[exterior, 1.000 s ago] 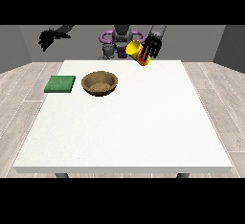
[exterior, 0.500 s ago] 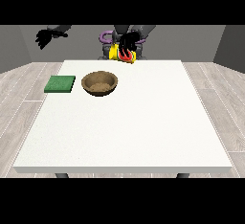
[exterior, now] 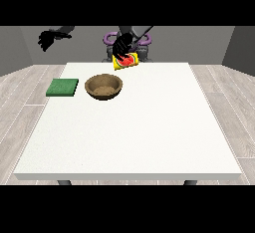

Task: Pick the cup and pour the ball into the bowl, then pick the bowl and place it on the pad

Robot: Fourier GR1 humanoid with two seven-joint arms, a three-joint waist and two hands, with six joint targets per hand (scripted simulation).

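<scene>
Cup — yellow, red picture on the outside, tipped to the left — fingers curled round it.

Bare test room (grey walls, plank floor, white table)

A large white table fills the middle of the view — its top is square-edged, with dark legs just showing beneath the near edge. Around it lies a pale wood-plank floor, and behind stands a grey wall.
</scene>
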